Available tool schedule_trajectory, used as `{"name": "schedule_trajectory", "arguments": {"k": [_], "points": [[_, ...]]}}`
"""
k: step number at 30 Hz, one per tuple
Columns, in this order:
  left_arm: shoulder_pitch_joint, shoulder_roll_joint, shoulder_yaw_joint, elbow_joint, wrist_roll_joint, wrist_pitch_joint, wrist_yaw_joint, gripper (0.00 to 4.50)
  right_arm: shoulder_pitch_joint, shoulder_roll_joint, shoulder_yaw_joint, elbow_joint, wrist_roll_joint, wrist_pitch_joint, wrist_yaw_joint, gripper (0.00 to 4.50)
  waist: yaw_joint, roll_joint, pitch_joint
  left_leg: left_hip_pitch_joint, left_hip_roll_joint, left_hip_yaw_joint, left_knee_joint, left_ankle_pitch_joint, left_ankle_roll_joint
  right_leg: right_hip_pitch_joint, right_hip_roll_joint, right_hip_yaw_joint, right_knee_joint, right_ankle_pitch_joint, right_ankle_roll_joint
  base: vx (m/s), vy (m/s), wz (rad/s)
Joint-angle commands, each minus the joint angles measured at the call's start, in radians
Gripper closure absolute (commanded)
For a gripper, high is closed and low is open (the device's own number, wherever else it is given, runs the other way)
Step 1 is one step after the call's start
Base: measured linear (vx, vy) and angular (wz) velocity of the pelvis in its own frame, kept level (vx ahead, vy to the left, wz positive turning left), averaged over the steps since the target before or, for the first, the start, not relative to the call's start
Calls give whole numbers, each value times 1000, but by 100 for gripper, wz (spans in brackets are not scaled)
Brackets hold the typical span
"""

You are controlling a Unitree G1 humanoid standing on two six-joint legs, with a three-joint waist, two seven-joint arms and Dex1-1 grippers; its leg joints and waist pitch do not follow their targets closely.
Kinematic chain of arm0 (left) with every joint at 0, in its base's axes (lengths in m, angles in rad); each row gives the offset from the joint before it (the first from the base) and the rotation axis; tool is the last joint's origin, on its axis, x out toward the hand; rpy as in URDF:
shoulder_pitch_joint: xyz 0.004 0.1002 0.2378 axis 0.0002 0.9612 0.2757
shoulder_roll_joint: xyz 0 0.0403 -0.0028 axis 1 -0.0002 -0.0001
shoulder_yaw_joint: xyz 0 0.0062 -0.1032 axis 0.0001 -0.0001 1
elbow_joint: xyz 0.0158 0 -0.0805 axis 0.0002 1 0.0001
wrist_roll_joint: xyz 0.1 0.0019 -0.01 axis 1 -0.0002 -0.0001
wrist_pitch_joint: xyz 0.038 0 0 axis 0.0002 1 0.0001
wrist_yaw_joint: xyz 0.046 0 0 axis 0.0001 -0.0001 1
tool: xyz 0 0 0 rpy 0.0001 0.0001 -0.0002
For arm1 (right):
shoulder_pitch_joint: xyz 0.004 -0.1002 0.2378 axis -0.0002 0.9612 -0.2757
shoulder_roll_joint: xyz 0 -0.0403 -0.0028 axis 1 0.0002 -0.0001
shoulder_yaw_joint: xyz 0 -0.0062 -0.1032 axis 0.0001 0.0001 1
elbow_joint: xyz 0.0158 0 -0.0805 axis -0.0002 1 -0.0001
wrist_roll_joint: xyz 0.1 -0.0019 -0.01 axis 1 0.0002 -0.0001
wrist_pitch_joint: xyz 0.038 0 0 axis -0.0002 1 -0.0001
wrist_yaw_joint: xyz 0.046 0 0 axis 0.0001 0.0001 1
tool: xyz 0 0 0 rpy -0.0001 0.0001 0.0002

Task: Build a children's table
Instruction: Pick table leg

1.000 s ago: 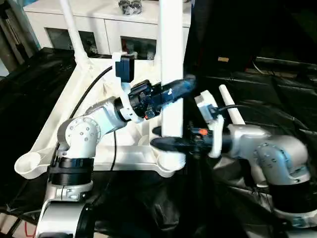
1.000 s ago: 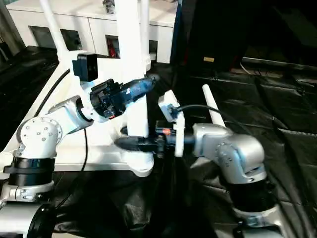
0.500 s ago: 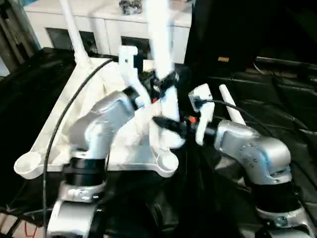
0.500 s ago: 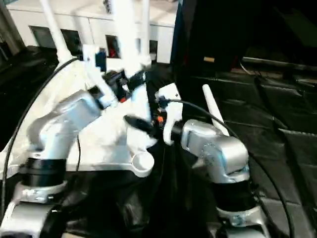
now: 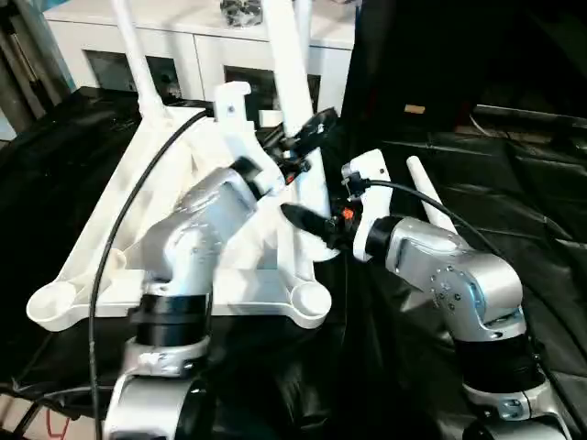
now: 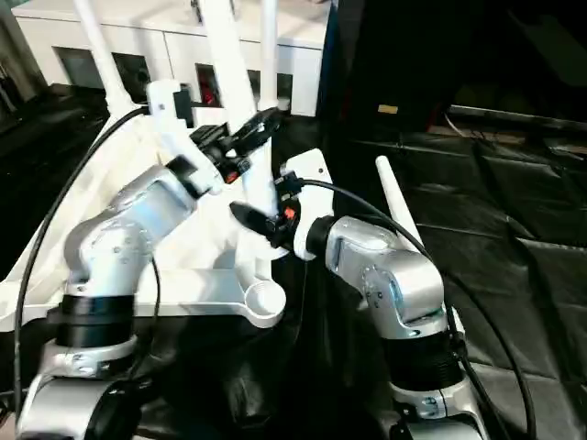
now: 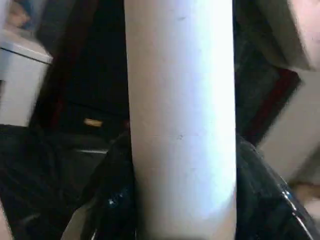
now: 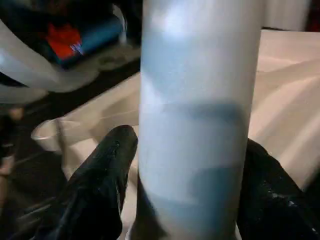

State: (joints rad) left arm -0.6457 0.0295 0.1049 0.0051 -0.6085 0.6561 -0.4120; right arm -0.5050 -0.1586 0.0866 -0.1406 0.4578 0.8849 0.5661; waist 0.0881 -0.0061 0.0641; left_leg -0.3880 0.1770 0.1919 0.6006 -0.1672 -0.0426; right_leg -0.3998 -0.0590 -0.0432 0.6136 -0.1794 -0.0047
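The white tabletop (image 5: 248, 289) lies underside up on black cloth. Both grippers hold one white leg (image 5: 292, 73) above it, tilted with its top leaning left. My left gripper (image 5: 307, 136) is shut on the leg higher up, with black fingers (image 7: 112, 200) on each side of the tube (image 7: 180, 120). My right gripper (image 5: 303, 220) is shut on it near its lower end, its fingers (image 8: 105, 185) pressed against the tube (image 8: 200, 125). The near right corner socket (image 5: 310, 299) is empty. One leg (image 5: 133, 50) stands in the far left corner and another (image 6: 268, 46) at the far right. A further leg (image 5: 429, 197) lies on the cloth to the right.
A white glass-door cabinet (image 5: 202, 50) stands right behind the tabletop. Black cloth (image 5: 514, 183) covers the floor on all sides. A black cable (image 5: 105, 247) hangs from my left arm across the tabletop.
The leg stood upright in the near right corner socket. It is now out of the socket, tilted, with its lower end further back over the tabletop. Both arms moved back with it.
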Motion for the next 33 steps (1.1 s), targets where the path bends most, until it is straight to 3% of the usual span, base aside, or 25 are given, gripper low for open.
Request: {"name": "schedule_trajectory", "arguments": {"k": [1, 4, 8, 10, 14, 21, 33], "points": [[9, 18, -40, -29, -50, 36, -103, 255, -24, -43, 8, -41, 62, 28, 99, 143, 0, 9, -77, 28, 45, -27, -66, -202, -35, 45, -70, 41, -74, -193, -151, 0, 0, 0], [11, 58, -57, -29, -113, 65, -248, 257, -20, -118, 10, -32, 105, 60, 205, 111, 4, 13, -77, 27, 44, -26, -66, -197, -25, 47, -70, 41, -73, -192, -157, 0, 0, 0], [5, 95, -77, -8, -133, 68, -364, 259, -13, -164, 7, -14, 141, 76, 290, 93, 5, 9, -76, 25, 45, -25, -65, -198, -19, 48, -74, 42, -74, -208, -168, 0, 0, 0], [6, 131, -82, 2, -176, 77, -498, 259, 7, -216, 40, -14, 149, 58, 383, 92, 6, 7, -75, 25, 43, -24, -64, -196, -14, 49, -75, 42, -77, -229, -168, 0, 0, 0], [-6, 135, -40, 3, -256, 113, -571, 260, 25, -257, 71, -26, 163, 51, 453, 92, 3, 8, -74, 26, 46, -24, -63, -207, -18, 48, -75, 42, -76, -241, -182, 0, 0, 0], [-10, 125, -17, -11, -316, 123, -590, 261, 26, -248, 71, -11, 173, 55, 444, 167, 4, 12, -74, 28, 47, -27, -64, -218, -21, 46, -75, 41, -76, -260, -188, 0, 0, 0], [-2, 105, 15, 3, -351, 124, -581, 262, 44, -203, 50, -30, 194, 46, 385, 243, 4, 12, -77, 27, 46, -25, -63, -198, -20, 48, -74, 42, -74, -233, -187, 0, 0, 0]]}}
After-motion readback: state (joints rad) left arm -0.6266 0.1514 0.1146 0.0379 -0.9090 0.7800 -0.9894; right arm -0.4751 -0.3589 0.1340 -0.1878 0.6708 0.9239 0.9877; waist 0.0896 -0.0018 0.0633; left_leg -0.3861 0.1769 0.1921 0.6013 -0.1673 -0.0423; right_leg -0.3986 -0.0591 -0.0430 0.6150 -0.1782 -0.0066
